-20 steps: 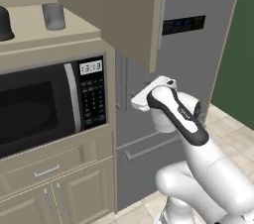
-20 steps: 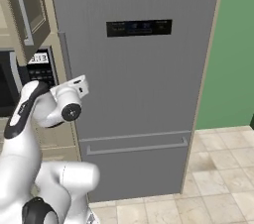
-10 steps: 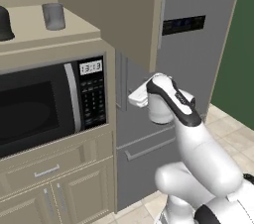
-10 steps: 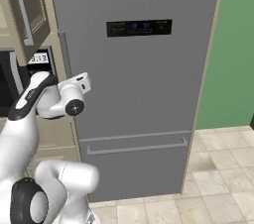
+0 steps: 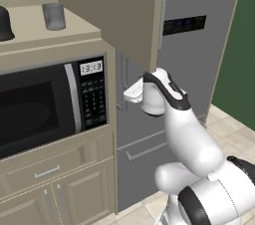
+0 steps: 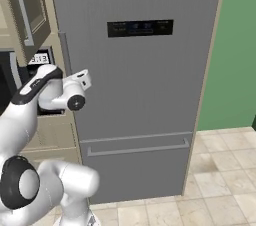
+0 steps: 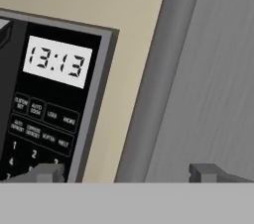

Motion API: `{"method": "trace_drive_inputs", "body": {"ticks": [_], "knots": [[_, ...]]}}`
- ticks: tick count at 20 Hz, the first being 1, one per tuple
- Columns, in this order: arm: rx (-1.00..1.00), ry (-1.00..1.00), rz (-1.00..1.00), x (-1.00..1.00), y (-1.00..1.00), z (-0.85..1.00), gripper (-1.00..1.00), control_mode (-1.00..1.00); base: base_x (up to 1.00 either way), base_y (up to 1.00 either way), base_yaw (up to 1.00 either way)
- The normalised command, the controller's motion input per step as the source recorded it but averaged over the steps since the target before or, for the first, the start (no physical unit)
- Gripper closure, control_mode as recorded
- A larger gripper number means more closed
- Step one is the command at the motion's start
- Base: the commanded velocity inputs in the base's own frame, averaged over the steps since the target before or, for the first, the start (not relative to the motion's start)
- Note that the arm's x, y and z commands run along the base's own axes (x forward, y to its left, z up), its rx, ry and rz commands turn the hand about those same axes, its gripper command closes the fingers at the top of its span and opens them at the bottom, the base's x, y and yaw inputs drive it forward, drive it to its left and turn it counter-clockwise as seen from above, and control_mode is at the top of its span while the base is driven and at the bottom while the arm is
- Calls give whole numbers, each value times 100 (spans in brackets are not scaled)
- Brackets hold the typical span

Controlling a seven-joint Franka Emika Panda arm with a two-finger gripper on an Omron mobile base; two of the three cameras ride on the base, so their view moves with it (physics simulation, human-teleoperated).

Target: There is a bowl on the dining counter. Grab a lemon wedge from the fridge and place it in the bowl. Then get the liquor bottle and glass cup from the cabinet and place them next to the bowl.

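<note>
While your white arm's elbow bends high, the two-finger gripper [image 7: 126,172] points at the seam where the tall grey steel fridge [image 6: 145,95] meets the built-in black microwave [image 5: 45,107]. Through the hand camera you see its fingertips [image 7: 206,172] spread wide, nothing between them, with the fridge's vertical grey bar handle [image 7: 158,84] running from 6 to 1 o'clock and the microwave's clock panel [image 7: 58,62] at 10 o'clock. Your fridge door is shut. A grey glass cup [image 5: 54,16] stands on the cabinet shelf at 11 o'clock in the left base view.
</note>
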Motion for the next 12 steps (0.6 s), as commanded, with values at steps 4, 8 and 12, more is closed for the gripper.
{"method": "trace_drive_inputs", "body": {"ticks": [4, 8, 12], "knots": [[0, 0, 0, 24, 18, 0, -100, -100, 0, 0, 0], [0, 0, 0, 24, 11, 0, -100, -100, 0, 0, 0], [0, 0, 0, 25, 5, 0, -100, -100, 0, 0, 0]]}}
